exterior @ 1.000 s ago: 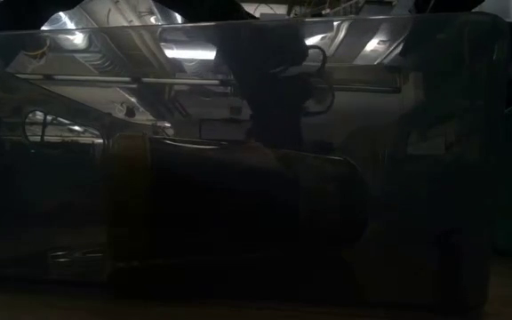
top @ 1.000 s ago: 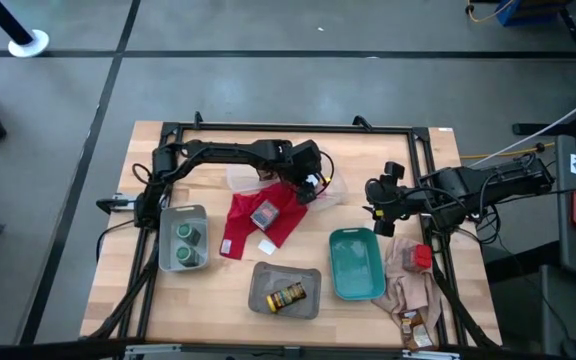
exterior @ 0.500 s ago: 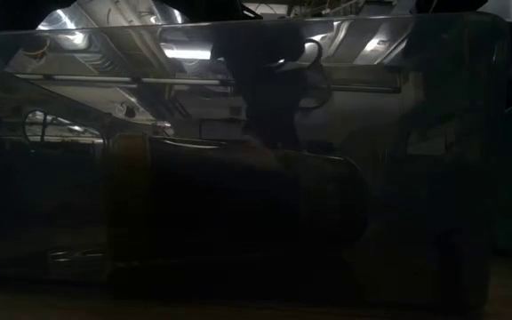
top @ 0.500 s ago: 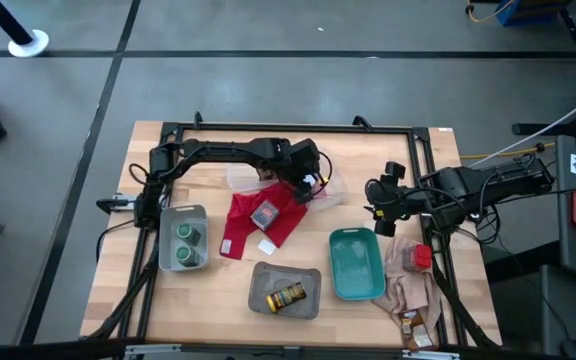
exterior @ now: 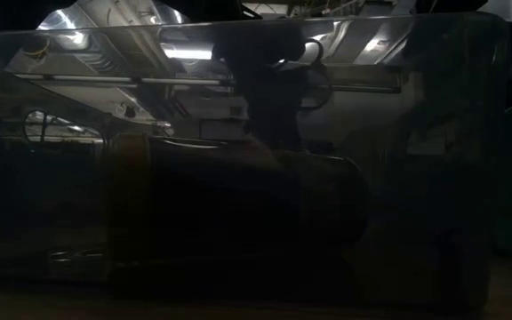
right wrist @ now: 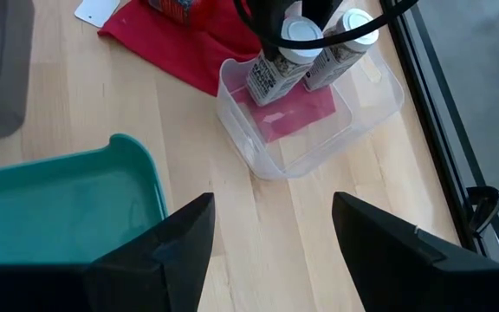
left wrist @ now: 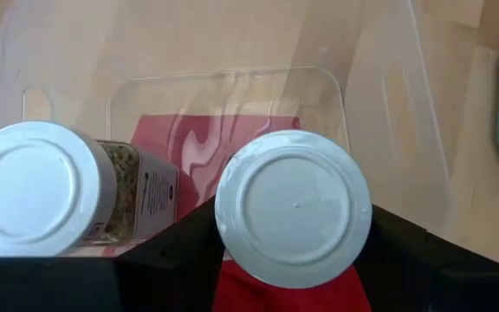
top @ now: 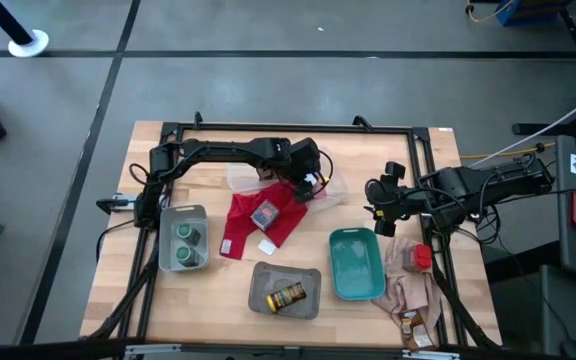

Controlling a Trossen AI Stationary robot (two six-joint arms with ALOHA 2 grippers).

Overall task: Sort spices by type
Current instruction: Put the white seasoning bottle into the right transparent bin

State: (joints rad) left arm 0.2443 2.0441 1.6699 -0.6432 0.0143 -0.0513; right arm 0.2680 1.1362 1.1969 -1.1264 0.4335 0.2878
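Spices are being grouped into trays on a wooden table (top: 208, 305), each kind getting its own container. The left gripper (right wrist: 277, 39) is holding a white-capped bottle (left wrist: 294, 208) upright over the clear tray (right wrist: 319, 130), which sits on the far edge of the red cloth (top: 243, 225). A second white-capped bottle (left wrist: 37, 191) is already standing in that tray just beside the held one, so this tray is apparently serving as the home for the white-capped kind.

Elsewhere, two green-lidded jars (top: 186, 245) are sitting together in a grey tray (top: 181, 213) on the left side, and a yellow-labelled jar (top: 288, 296) is lying on its side in another grey tray (top: 268, 275) near the front edge. A small red tin (top: 263, 214) is lying unsorted on the red cloth. Another red item (top: 421, 258) is resting on the beige cloth (top: 408, 285), with dark packets (top: 413, 325) near its front end.

The right gripper (right wrist: 271, 247) is waiting with fingers apart and holding nothing, above the bare wood between the empty teal tray (top: 356, 262) and the clear tray. The table-level view is dark and blocked by a tray wall.
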